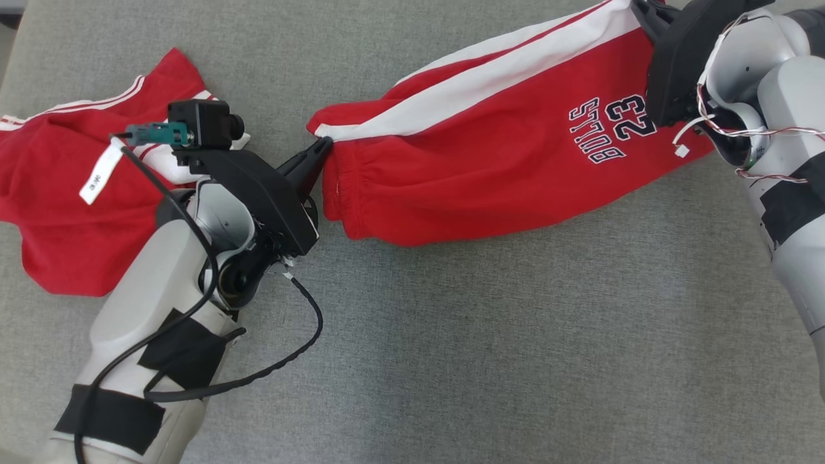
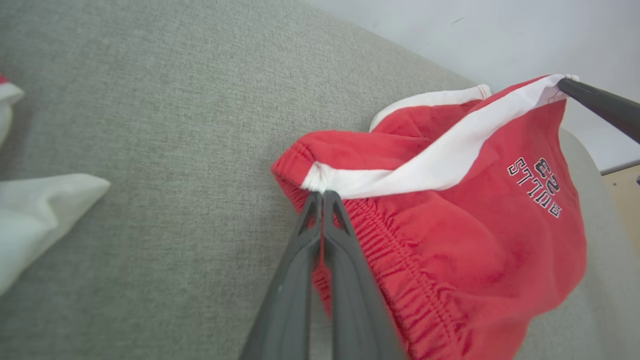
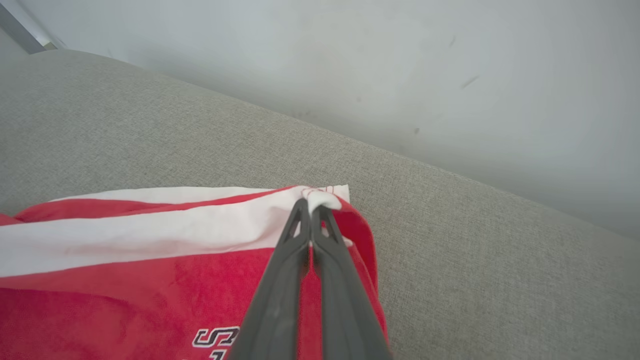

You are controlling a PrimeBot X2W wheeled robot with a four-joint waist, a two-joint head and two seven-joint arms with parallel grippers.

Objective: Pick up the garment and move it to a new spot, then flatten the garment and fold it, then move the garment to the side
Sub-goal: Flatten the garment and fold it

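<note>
Left claw clamped on one stripe end of the shorts, right claw clamped on the other, cloth strung between them above the cushion: your pickup, placing and flattening look done; finishing the fold and moving aside remain.

The light is bright and soft all over. The red shorts drop a faint shadow on the gray cushion just below them. In both wrist views the dark fingers look blurry close to the camera, and in the left one the cushion's edge looks bent. The white wall looks hazy.
</note>
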